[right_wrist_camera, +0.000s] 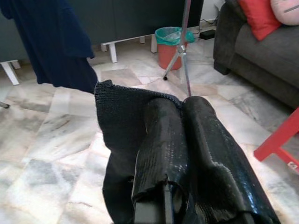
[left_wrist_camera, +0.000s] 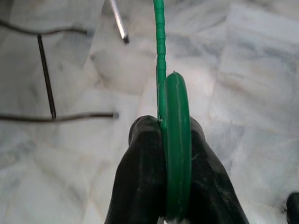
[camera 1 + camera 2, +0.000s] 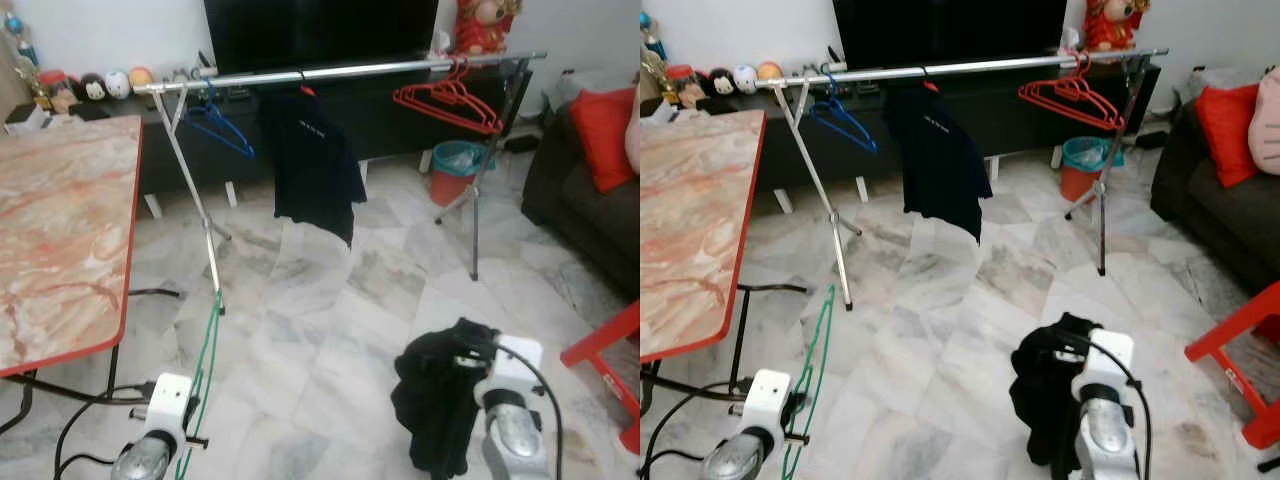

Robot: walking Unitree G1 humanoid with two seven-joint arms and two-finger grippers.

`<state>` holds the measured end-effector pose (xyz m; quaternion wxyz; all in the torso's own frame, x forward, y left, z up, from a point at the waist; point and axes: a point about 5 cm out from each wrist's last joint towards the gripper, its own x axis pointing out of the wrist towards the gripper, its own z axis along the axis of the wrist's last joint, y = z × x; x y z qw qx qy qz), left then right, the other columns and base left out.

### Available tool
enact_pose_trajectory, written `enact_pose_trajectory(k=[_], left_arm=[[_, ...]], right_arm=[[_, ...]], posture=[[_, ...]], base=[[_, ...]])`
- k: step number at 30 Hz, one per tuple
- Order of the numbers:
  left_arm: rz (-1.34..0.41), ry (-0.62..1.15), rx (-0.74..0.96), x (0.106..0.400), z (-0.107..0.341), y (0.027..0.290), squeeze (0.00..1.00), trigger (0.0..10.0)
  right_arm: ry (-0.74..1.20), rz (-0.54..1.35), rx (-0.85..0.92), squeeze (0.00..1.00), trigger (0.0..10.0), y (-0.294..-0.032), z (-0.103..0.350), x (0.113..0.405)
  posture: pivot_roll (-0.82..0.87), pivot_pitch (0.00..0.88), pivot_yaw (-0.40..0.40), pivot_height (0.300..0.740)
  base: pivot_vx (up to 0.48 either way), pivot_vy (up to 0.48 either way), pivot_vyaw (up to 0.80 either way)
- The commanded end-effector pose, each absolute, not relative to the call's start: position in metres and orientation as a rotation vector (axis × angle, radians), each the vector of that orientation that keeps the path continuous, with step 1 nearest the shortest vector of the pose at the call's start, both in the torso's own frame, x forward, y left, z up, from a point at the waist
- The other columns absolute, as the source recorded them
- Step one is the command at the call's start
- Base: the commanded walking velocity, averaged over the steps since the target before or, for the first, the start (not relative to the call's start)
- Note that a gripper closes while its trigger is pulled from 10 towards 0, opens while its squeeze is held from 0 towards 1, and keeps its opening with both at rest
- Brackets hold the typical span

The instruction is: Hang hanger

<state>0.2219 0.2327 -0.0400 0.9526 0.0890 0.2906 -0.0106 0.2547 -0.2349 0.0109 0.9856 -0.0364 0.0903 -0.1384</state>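
Across the marble floor [image 3: 330,330], you had the clothes rail [image 3: 340,72] spanning the room on its splayed legs, in front of the dark TV cabinet [image 3: 970,110]. The red-edged marble table [image 3: 60,230] stood along the left, its near corner just above your left arm, and a dark sofa [image 3: 1220,200] with a red cushion [image 3: 1225,130] sat at the right.

On the rail, a dark blue shirt [image 3: 938,165] hung near the middle, a blue hanger [image 3: 218,125] near the left end and a bunch of red hangers [image 3: 1072,100] near the right end. A red bin [image 3: 1082,168] stood on the floor behind the right legs.

Your right gripper [image 1: 182,140] was low on the right, fingers pressed together on a black garment [image 3: 435,400] that drooped from it. Your left gripper [image 2: 164,158] was low on the left, clamped on the green hanger [image 2: 177,140], which stretched forward toward the foot of the rail's left leg, well below the rail.
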Motion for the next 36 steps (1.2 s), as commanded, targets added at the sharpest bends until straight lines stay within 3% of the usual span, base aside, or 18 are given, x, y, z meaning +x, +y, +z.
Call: enact_pose_trajectory(k=[1,6,12,15,24,36], left_arm=[[-0.008,0.623,0.175,0.217,-0.043,0.239,0.00,10.0],[0.039,0.657,0.166,0.211,-0.046,0.249,0.00,10.0],[-0.047,0.718,0.266,0.202,-0.051,0.252,0.00,10.0],[-0.053,0.820,0.327,0.179,-0.061,0.265,0.00,10.0],[-0.059,0.910,0.325,0.158,-0.072,0.264,0.00,10.0],[0.016,0.936,0.304,0.149,-0.073,0.275,0.00,10.0]], right_arm=[[0.160,-0.283,-0.070,0.00,10.0,-0.237,0.017,0.261],[0.132,-0.287,-0.077,0.00,10.0,-0.240,0.023,0.263],[0.114,-0.305,-0.066,0.00,10.0,-0.238,0.023,0.259],[0.117,-0.292,-0.077,0.00,10.0,-0.234,0.020,0.254],[0.094,-0.286,-0.089,0.00,10.0,-0.242,0.027,0.250],[0.083,-0.225,-0.071,0.00,10.0,-0.227,0.030,0.252]], posture=[[0.05,0.000,-0.029,0.740],[0.02,0.000,-0.004,0.740],[0.03,0.000,0.018,0.740],[0.02,0.000,0.035,0.740],[0.02,0.000,0.008,0.740],[0.00,0.000,-0.030,0.740]], base=[[0.000,0.000,0.00],[0.000,0.000,0.00],[0.000,0.000,0.00],[0.000,0.000,0.00],[0.000,0.000,0.00],[0.000,0.000,0.79]])
